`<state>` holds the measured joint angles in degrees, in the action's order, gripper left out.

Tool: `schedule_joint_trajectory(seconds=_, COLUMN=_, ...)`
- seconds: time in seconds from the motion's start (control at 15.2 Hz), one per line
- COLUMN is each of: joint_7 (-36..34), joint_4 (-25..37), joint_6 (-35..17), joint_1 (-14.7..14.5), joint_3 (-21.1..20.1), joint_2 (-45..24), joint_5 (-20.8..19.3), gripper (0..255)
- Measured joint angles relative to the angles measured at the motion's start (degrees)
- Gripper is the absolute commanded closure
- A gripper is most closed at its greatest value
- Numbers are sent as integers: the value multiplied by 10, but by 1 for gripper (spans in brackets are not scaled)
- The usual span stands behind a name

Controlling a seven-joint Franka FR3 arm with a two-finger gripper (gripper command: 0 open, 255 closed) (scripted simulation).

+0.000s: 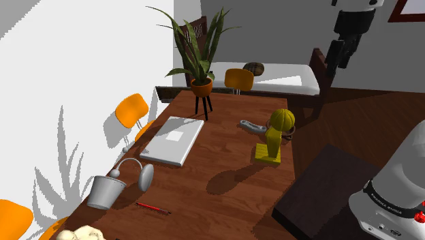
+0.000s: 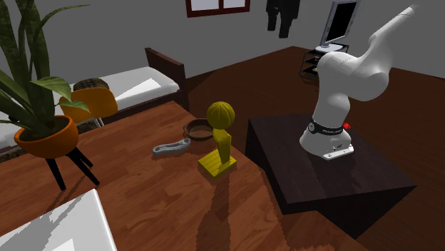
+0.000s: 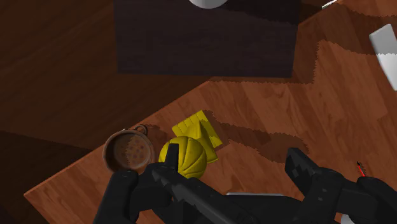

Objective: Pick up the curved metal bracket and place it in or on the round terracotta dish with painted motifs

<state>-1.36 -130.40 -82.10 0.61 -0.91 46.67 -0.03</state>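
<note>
On the worktop, nearest the shoulder camera, stand one grey pail and one red pencil. Farther on are one flat white slab and one yellow trophy. Just past the trophy lies the single curved bracket, pale grey, slim and bowed, lying flat on the wood. It is close beside the one round brown dish, whose inside is speckled. Behind them stands one potted plant. The end effector hangs high above with its fingers apart, gripping nothing.
</note>
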Motion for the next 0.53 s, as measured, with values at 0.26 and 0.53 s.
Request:
schedule_joint_trajectory(seconds=0.26, joint_7=6, joint_4=-21, joint_6=-41, joint_1=1, joint_3=5, joint_2=-20, joint_5=-4, gripper=0)
schedule_joint_trajectory(seconds=0.53, joint_7=23, joint_4=-59, joint_6=-118, joint_1=6, joint_3=20, joint_2=-58, joint_5=-14, gripper=0)
